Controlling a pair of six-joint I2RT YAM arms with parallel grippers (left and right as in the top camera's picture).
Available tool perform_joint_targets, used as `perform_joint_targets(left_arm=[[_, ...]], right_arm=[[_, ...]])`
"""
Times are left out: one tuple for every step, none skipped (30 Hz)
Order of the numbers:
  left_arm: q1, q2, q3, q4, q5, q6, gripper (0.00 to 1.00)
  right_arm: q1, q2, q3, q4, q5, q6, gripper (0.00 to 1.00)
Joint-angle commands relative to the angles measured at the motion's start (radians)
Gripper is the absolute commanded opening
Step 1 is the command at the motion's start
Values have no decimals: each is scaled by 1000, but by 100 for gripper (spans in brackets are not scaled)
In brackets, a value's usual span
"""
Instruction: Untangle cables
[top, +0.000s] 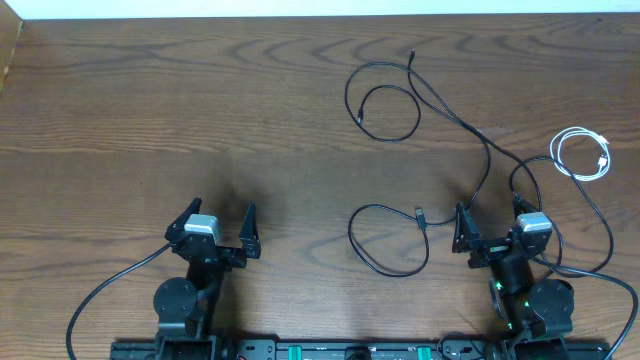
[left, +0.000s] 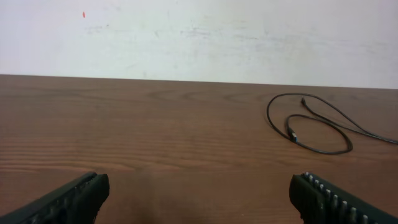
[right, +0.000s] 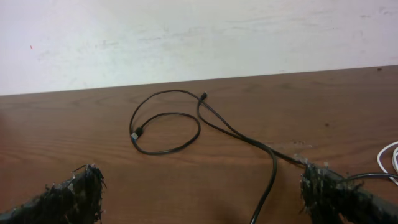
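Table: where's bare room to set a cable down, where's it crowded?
Free: left half of the table, far edge to the left gripper, plus the gap between it and the black cables. Crowded: right half, where they loop toward the right gripper; white cable coiled by the edge.

We are most likely in a robotics lab or test room. We see a wood-grain table (top: 200, 120) set against a plain, scuffed white wall (left: 199, 31), with a left arm (top: 190, 290) and a right arm (top: 530, 290) of a robot mounted on a black rail (top: 300, 352) at the near edge, thick cords (top: 100, 292) trailing from both grippers.
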Motion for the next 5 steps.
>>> perform_joint_targets(left_arm=[[-2,-7,-18,-35,-5,2,98],[-2,-7,-18,-35,-5,2,98],[-2,-7,-18,-35,-5,2,98],[-2,-7,-18,-35,-5,2,98],[-2,-7,-18,-35,-5,2,98]], right_arm=[[5,-6,-1,-5,3,-15,99],[5,-6,-1,-5,3,-15,99],[5,-6,-1,-5,3,-15,99],[5,-6,-1,-5,3,-15,99],[5,-6,-1,-5,3,-15,99]])
